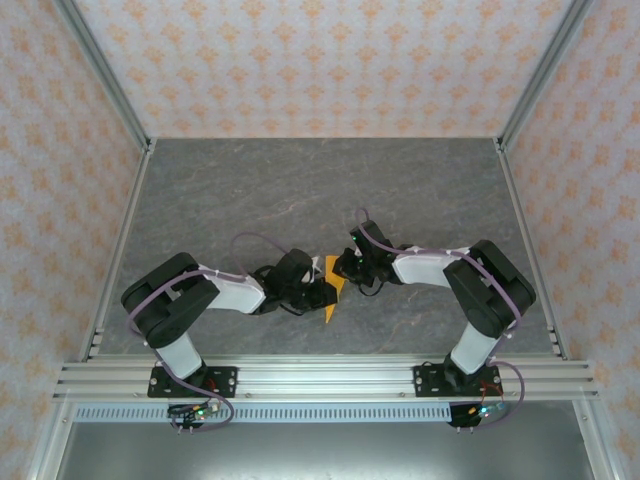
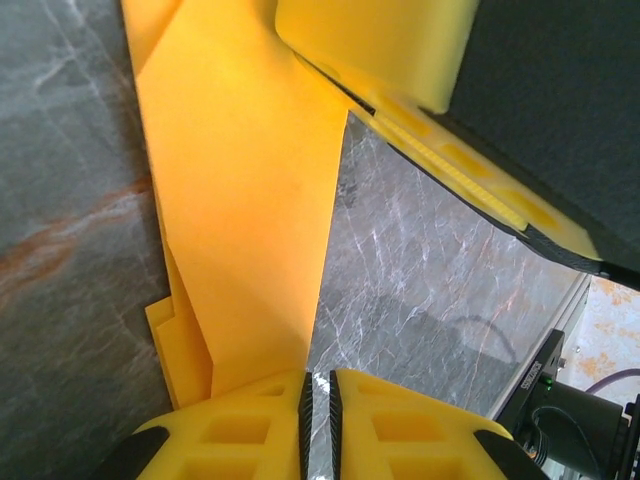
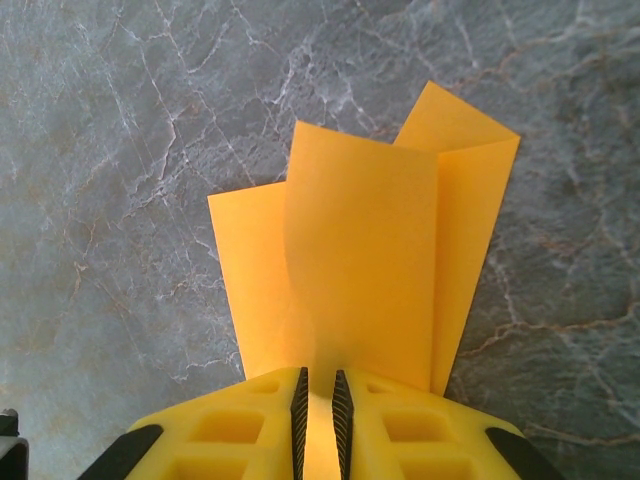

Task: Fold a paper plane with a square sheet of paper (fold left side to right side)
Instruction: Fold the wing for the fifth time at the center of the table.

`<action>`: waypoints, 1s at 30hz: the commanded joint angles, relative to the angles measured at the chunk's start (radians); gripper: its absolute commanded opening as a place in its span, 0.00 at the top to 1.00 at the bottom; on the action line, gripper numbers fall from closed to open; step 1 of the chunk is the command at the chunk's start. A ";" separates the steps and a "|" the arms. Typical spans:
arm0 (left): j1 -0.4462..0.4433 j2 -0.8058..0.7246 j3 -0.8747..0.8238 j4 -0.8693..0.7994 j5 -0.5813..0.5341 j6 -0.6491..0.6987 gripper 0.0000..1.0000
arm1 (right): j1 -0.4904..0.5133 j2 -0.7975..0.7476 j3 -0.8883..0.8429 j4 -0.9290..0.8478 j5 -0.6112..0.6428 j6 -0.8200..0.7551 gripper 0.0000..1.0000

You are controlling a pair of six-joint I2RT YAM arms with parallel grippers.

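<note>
The square sheet of paper is bright orange and folded into a narrow layered strip on the table between both arms. My right gripper is partly open at its near end. In the right wrist view the paper runs into the slit between the pads of that gripper, and a flap curls upward. My left gripper has its jaws almost together, and grey table shows through the slit. The raised flap's edge meets its left fingertip. One of the right gripper's yellow fingers shows above.
The grey marble table is boxed in by aluminium posts and patterned walls. A metal rail carrying both arm bases runs along the near edge. Purple cables loop over each arm.
</note>
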 commanded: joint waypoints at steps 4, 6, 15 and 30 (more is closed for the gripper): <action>-0.012 0.011 -0.026 -0.071 -0.038 0.003 0.88 | 0.000 0.010 -0.027 -0.075 0.038 -0.025 0.81; -0.012 0.007 -0.038 -0.094 -0.056 -0.001 0.91 | -0.004 -0.037 -0.031 -0.032 0.014 -0.040 0.85; -0.024 0.006 -0.056 -0.110 -0.098 0.008 1.00 | 0.040 -0.217 -0.121 0.004 -0.001 -0.022 0.96; -0.029 0.002 -0.062 -0.107 -0.115 0.005 1.00 | 0.108 -0.069 -0.095 0.112 -0.004 0.031 0.96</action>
